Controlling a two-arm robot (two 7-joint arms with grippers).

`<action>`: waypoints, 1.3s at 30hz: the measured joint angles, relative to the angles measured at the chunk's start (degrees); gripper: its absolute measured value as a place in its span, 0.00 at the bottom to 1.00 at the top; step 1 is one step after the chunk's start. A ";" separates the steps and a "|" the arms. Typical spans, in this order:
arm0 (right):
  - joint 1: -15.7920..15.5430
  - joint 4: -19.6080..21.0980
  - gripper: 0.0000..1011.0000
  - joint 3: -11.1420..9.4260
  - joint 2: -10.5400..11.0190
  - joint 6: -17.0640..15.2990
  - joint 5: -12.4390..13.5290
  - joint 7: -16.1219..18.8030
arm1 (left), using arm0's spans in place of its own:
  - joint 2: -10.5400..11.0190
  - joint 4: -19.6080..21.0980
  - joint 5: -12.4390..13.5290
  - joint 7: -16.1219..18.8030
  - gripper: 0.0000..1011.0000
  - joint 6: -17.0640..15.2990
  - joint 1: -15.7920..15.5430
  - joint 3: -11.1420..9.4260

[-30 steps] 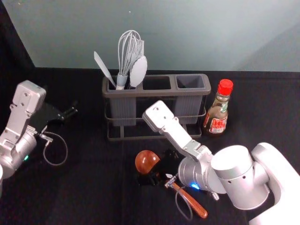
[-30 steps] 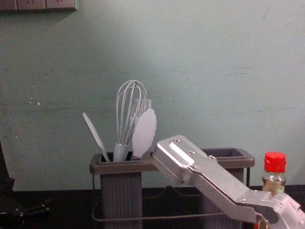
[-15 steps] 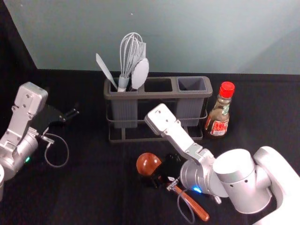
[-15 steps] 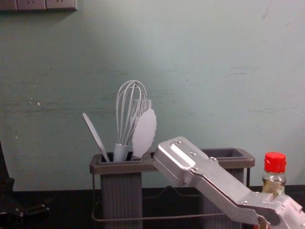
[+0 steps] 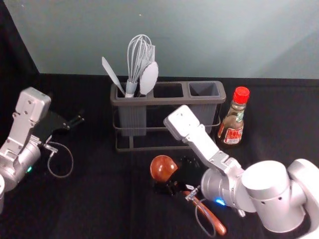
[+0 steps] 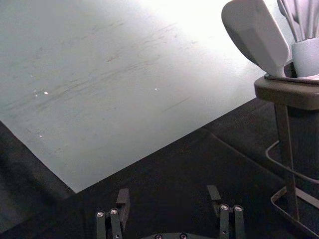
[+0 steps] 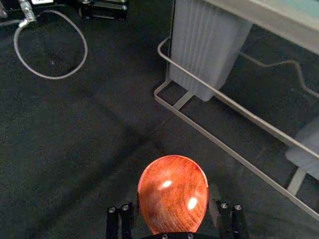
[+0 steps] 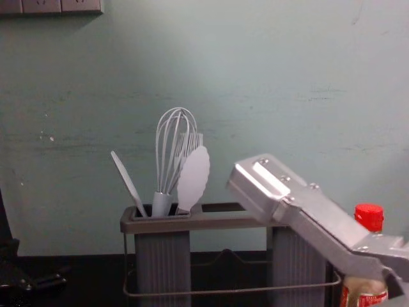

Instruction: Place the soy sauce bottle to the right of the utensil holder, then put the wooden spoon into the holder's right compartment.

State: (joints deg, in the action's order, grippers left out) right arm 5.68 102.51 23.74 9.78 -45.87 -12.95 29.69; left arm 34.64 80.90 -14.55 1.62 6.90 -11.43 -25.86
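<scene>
The right gripper [image 5: 175, 184] is closed on the wooden spoon [image 5: 163, 168] by the sides of its bowl, in front of the holder; the handle slants toward the front right, partly under the arm. In the right wrist view the bowl of the spoon [image 7: 173, 194] shows between the fingers of the right gripper [image 7: 173, 209]. The utensil holder [image 5: 167, 101] has grey utensils in its left compartment; its middle and right compartments show no utensils. Upright beside its right end is the soy sauce bottle [image 5: 232, 124], red-capped. The left gripper [image 5: 76, 122] is parked at the left, open in its wrist view [image 6: 168, 201].
A pale wall [image 5: 189, 40] rises behind the black-covered table [image 5: 99, 199]. In the chest view, the right arm crosses before the right end of the holder [image 8: 211, 220] and partly covers the soy sauce bottle [image 8: 369, 217].
The right gripper has shifted right and slightly up in the head view, and the spoon has moved along with it. Holder, bottle and left arm stay put.
</scene>
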 joint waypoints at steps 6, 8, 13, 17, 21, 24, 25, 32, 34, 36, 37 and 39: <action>-2.23 2.63 0.83 -1.31 0.99 1.66 0.80 -0.76 | 0.00 0.00 0.00 0.00 1.00 0.00 0.00 0.00; -3.43 3.85 0.83 -2.09 1.36 2.92 1.22 -1.30 | 0.00 0.00 0.00 0.00 1.00 0.00 0.00 0.00; -6.09 6.44 0.83 -3.89 2.13 6.34 2.30 -2.81 | 0.00 0.00 0.00 0.00 1.00 0.00 0.00 0.00; -8.31 8.73 0.83 -5.37 2.74 9.26 3.33 -4.12 | 0.00 0.00 0.00 0.00 1.00 0.00 0.00 0.00; -11.07 11.44 0.83 -7.07 3.41 13.35 4.71 -5.79 | 0.00 0.00 0.00 0.00 1.00 0.00 0.00 0.00; -12.41 12.49 0.83 -7.71 3.74 15.98 5.46 -6.55 | 0.00 0.00 0.00 0.00 1.00 0.00 0.00 0.00; -13.23 13.02 0.83 -8.04 3.95 17.75 5.92 -7.00 | 0.00 0.00 0.00 0.00 1.00 0.00 0.00 0.00; -17.21 14.11 0.83 -9.93 4.63 29.17 9.16 -8.64 | 0.00 0.00 0.00 0.00 1.00 0.00 0.00 0.00; -18.35 14.12 0.83 -10.47 4.75 33.21 10.33 -9.05 | 0.00 0.00 0.00 0.00 1.00 0.00 0.00 0.00; -19.16 14.11 0.83 -10.96 4.81 36.37 11.35 -9.27 | 0.00 0.00 0.00 0.00 1.00 0.00 0.00 0.00; -19.95 13.96 0.83 -11.52 4.86 39.71 12.49 -9.39 | 0.00 0.00 0.00 0.00 1.00 0.00 0.00 0.00; -20.60 13.74 0.83 -11.91 5.00 42.82 13.43 -9.43 | 0.00 0.00 0.00 0.00 1.00 0.01 0.00 0.00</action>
State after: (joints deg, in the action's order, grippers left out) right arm -14.92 116.25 11.82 14.78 -3.05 0.48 20.26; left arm 34.65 80.90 -14.55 1.62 6.91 -11.43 -25.86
